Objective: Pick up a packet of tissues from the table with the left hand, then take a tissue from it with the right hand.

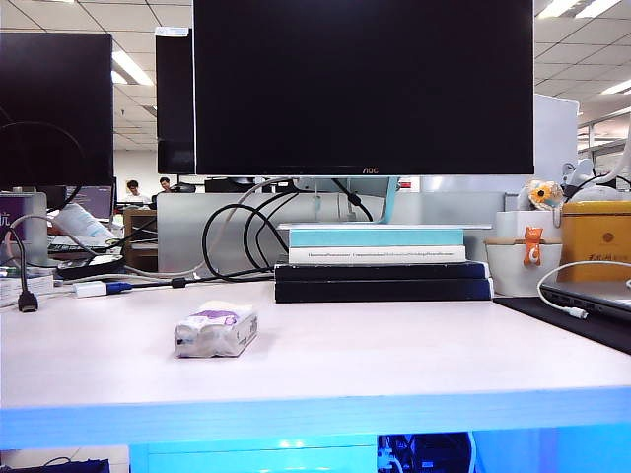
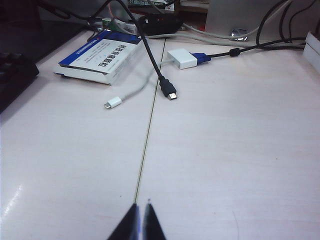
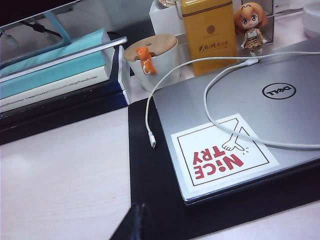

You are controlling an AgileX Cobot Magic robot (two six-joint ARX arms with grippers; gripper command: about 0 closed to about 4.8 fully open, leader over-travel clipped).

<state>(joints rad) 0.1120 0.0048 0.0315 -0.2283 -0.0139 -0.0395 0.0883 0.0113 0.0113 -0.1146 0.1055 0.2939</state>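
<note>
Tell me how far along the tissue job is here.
Nothing is done yet. The packet of tissues lies untouched on the table. The left gripper hovers shut over bare desk; the right gripper, also shut, is near the laptop. Pickup and tissue pull both remain.

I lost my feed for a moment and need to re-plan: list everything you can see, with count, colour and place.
packet of tissues: one, clear with purple print, left of centre on the table, untouched.
monitor: one large, black, behind the books; more dark screens at left.
books: a stack, teal, white and dark, under the monitor.
cup: one, white, orange figure on its rim, beside the books.
tin: one, yellow, behind the laptop.
laptop: one, silver, shut, on a black mat at right.
white cable: one, across the laptop.
black cable: one, plug lying at left.
blue-white box: one, far left.
left gripper: fingers shut, empty, over bare table.
right gripper: dark fingers shut, empty, by the mat.
</note>
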